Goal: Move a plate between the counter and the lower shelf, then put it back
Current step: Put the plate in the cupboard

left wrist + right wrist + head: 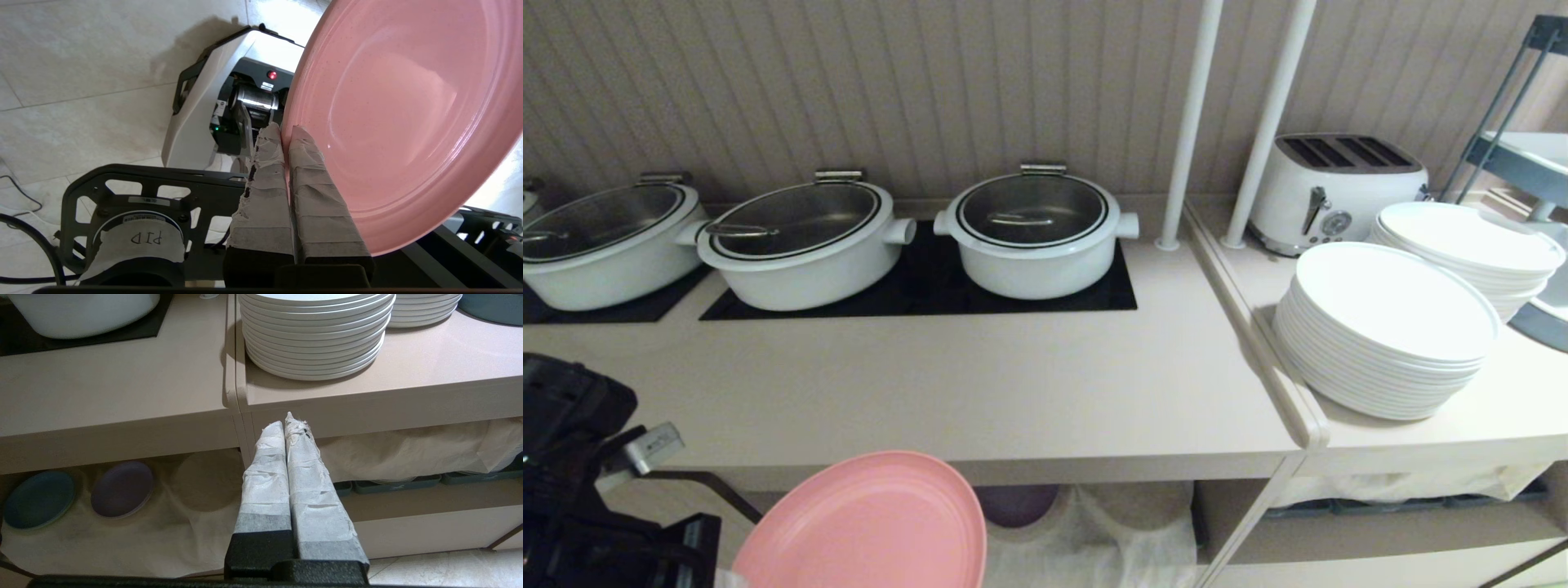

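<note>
The pink plate [874,523] hangs in the air in front of the counter [980,384], just below its front edge and before the lower shelf [1094,531]. My left gripper [286,130] is shut on the plate [400,106] by its rim, with one taped finger on each face. In the head view only the left arm's black body [580,490] shows at the lower left. My right gripper [288,420] is shut on nothing and stays in front of the post between the two cubbies, low before the shelf [122,514].
Three white lidded pots [1037,233] stand on black panels at the counter's back. White plate stacks [1388,327] and a toaster [1339,188] sit on the adjoining top. In the cloth-draped cubby lie a purple plate [121,489] and a blue plate [39,498]. Two white poles [1192,122] rise at the counter's right end.
</note>
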Robot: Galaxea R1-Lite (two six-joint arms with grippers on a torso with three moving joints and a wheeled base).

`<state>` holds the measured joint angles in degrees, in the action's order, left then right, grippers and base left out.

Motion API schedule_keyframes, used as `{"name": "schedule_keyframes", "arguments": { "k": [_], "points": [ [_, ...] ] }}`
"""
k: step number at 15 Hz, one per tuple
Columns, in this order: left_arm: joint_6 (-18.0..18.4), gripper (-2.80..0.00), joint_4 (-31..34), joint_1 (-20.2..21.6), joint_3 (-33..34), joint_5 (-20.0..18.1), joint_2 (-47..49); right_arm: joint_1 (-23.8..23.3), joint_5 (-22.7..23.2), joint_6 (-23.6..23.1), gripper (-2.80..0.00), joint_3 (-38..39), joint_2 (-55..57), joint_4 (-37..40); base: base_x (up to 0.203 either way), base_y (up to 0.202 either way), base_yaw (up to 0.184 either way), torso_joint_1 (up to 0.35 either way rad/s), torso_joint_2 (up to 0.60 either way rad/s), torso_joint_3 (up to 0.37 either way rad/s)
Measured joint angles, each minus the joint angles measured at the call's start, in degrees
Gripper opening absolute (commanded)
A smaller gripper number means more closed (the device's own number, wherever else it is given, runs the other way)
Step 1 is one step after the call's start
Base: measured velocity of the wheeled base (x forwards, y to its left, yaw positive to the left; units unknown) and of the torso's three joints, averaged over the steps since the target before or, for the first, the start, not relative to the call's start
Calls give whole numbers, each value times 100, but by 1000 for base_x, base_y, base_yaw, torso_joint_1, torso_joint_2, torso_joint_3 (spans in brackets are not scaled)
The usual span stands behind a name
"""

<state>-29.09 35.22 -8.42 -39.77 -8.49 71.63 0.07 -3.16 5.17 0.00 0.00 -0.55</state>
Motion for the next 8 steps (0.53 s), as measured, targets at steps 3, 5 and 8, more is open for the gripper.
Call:
{"name": "schedule_keyframes", "arguments": {
  "k": [3, 5, 8],
  "points": [
    [4, -280, 2, -1, 5, -74, 2, 0, 2, 0, -280, 0, 0, -1, 0, 0, 0, 0, 0, 0],
    [8, -280, 0, -1, 5, -79, 5, 0, 0, 1, -280, 0, 0, 0, 0, 0, 0, 0, 0, 0],
    [4, -280, 0, -1, 9, -79, 17, 0, 0, 0, -280, 0, 0, 0, 0, 0, 0, 0, 0, 0]
  ]
}}
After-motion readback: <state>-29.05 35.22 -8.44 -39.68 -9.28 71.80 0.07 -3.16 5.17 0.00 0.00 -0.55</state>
